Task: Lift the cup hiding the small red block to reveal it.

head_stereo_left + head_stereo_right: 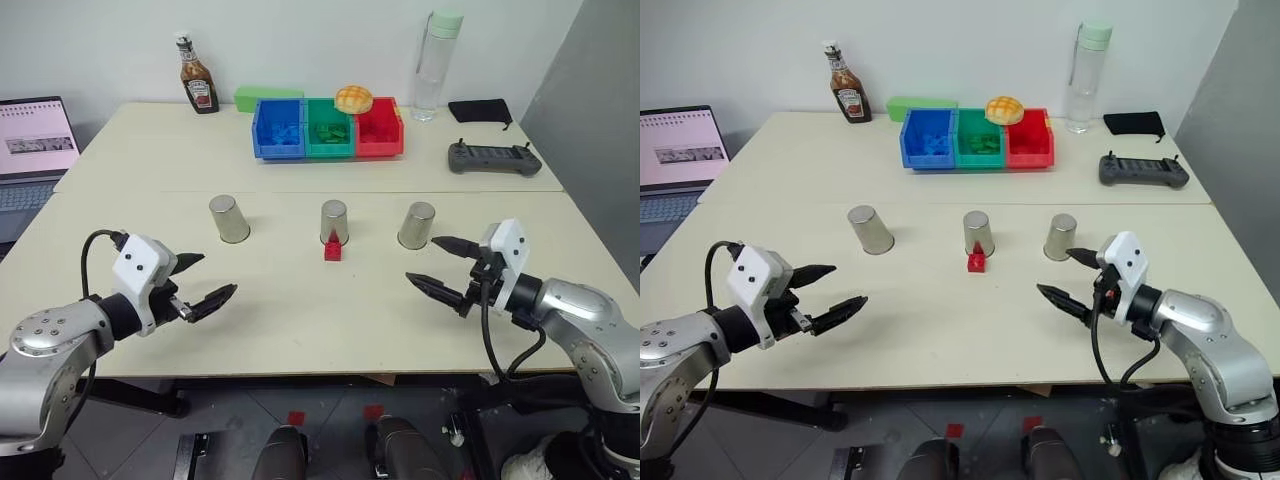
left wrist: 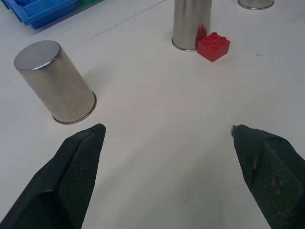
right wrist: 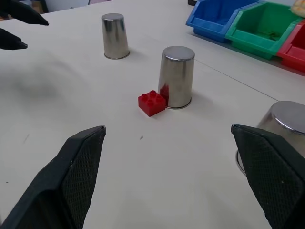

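The small red block (image 1: pixel 332 249), a bright red plastic brick with studs on top, lay uncovered on the cream tabletop (image 1: pixel 300 310), touching or just beside the near rim of the middle cup (image 1: pixel 334 222), a plain silver metal tumbler standing upside down. Two matching inverted silver tumblers flanked it in a row: the left cup (image 1: pixel 229 218) and the right cup (image 1: pixel 417 225), each well apart from the middle one. The left gripper (image 1: pixel 204 282) hovered above the near left part of the table, its two black fingers (image 2: pixel 76 176) spread apart with nothing between them; the left cup stood just beyond them, and the block lay farther off to the right. The right gripper (image 1: pixel 440 265) hovered at the near right, its black fingers (image 3: pixel 76 176) likewise wide apart and empty, with the right cup close by its far finger and the block to the left, well clear of both fingertips. At the far side of the table stood a row of blue, green and red plastic bins (image 1: pixel 327 128), a brown sauce bottle (image 1: pixel 197 78) and a tall clear bottle (image 1: pixel 438 62).
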`<state>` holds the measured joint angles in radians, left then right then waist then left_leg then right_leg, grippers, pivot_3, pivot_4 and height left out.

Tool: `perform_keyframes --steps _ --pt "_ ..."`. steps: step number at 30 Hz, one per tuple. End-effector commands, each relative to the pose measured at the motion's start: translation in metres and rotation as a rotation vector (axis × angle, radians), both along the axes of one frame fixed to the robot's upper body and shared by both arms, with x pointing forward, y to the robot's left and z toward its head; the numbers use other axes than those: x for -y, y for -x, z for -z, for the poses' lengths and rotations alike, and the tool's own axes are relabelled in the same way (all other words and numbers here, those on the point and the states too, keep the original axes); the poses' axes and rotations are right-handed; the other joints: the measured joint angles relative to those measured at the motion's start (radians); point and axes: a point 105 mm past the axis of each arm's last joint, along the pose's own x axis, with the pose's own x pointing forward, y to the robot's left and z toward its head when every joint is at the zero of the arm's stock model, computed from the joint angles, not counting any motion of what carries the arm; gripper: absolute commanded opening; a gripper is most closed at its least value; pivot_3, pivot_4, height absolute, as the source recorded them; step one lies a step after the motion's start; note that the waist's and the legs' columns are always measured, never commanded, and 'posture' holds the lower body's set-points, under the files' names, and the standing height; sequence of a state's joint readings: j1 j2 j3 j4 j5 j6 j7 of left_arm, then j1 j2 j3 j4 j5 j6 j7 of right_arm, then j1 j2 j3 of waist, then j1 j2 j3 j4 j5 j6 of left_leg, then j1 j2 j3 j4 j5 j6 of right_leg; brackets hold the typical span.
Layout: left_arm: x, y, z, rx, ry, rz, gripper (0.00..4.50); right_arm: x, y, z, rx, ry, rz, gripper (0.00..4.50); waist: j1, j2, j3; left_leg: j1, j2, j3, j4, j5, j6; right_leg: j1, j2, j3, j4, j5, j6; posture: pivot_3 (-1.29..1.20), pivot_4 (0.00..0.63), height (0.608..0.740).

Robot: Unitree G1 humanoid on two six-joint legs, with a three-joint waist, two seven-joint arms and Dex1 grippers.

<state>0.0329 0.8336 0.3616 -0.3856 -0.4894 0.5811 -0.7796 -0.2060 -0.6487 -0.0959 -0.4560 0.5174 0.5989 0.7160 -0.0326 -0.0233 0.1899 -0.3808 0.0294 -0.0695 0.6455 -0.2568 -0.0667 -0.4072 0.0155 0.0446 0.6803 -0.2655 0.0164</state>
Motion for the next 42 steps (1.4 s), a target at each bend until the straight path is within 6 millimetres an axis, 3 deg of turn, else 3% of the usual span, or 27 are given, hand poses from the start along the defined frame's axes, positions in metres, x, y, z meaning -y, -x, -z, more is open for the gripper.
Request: perform_keyframes --steps 1,17,26,29,42 --pt "0.0 0.003 -0.015 0.051 -0.021 0.018 4.5 -0.001 0.004 -0.011 0.038 -0.016 -0.008 4.48 0.0 0.0 0.0 0.0 0.0 0.0 0.0 0.0 0.0 0.0 0.0 0.0 0.0 0.0 0.0 0.0 0.15 0.74" --pt "-0.005 0.004 -0.016 0.033 -0.086 0.015 4.5 0.003 0.008 -0.011 0.01 -0.007 -0.008 4.48 0.0 0.0 0.0 0.0 0.0 0.0 0.0 0.0 0.0 0.0 0.0 0.0 0.0 0.0 0.0 0.0 0.15 0.74" --pt "-0.008 0.009 -0.016 0.019 -0.038 0.028 4.5 0.002 0.014 -0.007 -0.028 -0.02 -0.018 4.48 0.0 0.0 0.0 0.0 0.0 0.0 0.0 0.0 0.0 -0.001 0.0 0.0 0.0 0.0 0.0 0.0 0.15 0.74" --pt "-0.009 0.009 -0.024 -0.006 0.081 0.023 4.5 0.003 0.017 -0.004 -0.027 0.012 -0.028 4.48 0.0 0.0 0.0 -0.001 0.0 0.0 0.0 0.0 0.0 -0.001 0.0 0.0 0.0 0.0 0.0 0.0 0.15 0.74" --pt "-0.007 0.008 -0.024 -0.005 0.048 0.044 4.5 0.002 0.02 0.0 -0.041 -0.003 -0.023 4.48 0.0 0.0 0.0 -0.001 0.0 0.0 0.0 0.0 0.0 -0.001 0.0 0.0 0.0 0.0 0.0 0.0 0.15 0.74"
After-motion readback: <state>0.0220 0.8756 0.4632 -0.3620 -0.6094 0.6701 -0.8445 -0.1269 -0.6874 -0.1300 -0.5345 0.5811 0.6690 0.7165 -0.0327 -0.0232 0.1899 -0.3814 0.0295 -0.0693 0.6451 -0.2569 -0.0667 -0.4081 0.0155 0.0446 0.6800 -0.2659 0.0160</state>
